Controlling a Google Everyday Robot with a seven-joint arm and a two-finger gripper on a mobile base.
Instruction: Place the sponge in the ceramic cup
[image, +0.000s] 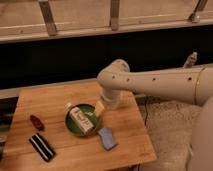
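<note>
Just over the far right rim of the green plate (70, 127) the claw (99, 107) is held released, with nothing grasped. The sponge (107, 138) is found apart from it, toward the worktop's (50, 100) front edge, just beside the plate's front right rim. A white pack (81, 120) is laid across the plate. A small red-brown thing (36, 122) and a black striped bar (41, 147) are seen toward the front left corner. The sponge is shown as a flat light-blue pad, round-cornered and askew.
</note>
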